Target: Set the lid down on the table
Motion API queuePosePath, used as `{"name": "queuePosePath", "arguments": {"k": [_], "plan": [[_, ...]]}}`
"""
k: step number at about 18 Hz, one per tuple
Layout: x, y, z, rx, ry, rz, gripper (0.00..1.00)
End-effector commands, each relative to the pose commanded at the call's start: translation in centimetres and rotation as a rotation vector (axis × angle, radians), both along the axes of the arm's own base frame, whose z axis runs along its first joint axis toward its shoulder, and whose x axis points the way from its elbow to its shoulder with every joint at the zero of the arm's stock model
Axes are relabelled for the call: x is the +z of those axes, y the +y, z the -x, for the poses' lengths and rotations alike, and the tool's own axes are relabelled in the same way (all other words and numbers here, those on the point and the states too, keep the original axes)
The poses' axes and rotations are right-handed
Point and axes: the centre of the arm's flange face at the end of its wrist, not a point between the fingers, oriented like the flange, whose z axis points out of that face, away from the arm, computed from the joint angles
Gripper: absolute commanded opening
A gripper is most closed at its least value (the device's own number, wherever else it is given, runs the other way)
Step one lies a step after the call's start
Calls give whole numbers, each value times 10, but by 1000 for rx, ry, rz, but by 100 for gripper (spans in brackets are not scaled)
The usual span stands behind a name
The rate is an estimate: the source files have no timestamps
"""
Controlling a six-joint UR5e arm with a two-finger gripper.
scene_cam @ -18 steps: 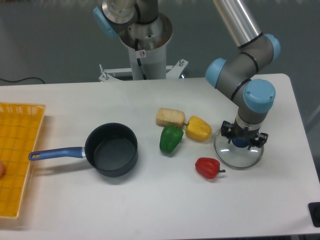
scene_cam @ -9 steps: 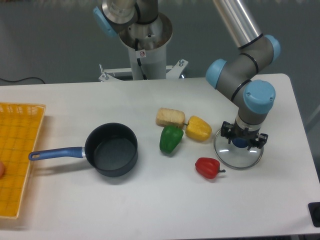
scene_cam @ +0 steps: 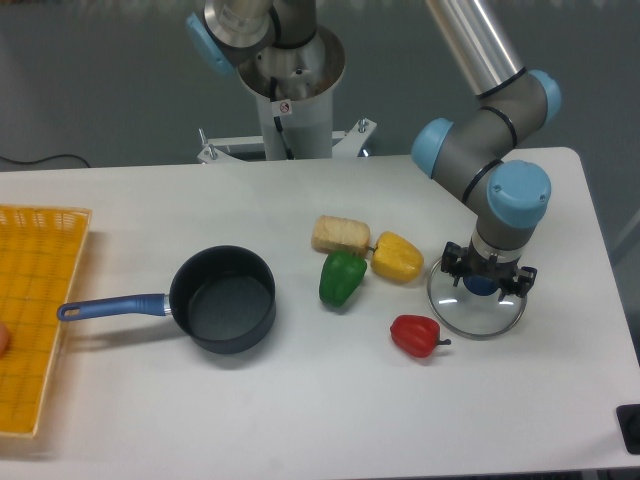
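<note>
My fingers (scene_cam: pixel 462 266) stand on either side of the knob (scene_cam: pixel 483 285) of the lid (scene_cam: pixel 477 306), spread about as wide as the knob, but I cannot tell whether they grip it or have just let go. My gripper (scene_cam: pixel 487 280) points straight down over the lid's centre. The lid appears to lie flat on the table (scene_cam: pixel 300 400), toward its right side, rim down and knob up; being round, it has no long axis, and its only axis runs vertically through the knob. The placing step looks complete or nearly so: the lid is off the pot (scene_cam: pixel 224 299) and well apart from it, with glass resting on white surface. What remains, in my judgement, is to open fully, if not yet done, and lift clear without dragging the knob. The red pepper (scene_cam: pixel 415 335) sits just beside the lid's left edge, the yellow pepper (scene_cam: pixel 398 257) near its upper left, and the green pepper (scene_cam: pixel 342 277) and sponge (scene_cam: pixel 340 234) lie farther left. The yellow tray (scene_cam: pixel 35 310) is at the far left edge.
</note>
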Motion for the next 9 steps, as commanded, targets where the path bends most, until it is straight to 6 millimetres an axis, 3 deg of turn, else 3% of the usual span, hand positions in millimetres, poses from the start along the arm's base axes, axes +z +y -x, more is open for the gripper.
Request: {"name": "queuePosePath", "arguments": {"k": [1, 2, 9], "plan": [[1, 0, 0, -3, 1, 0, 98], [3, 0, 1, -6, 4, -1, 100], [33, 4, 9, -110, 54, -9, 100]]}}
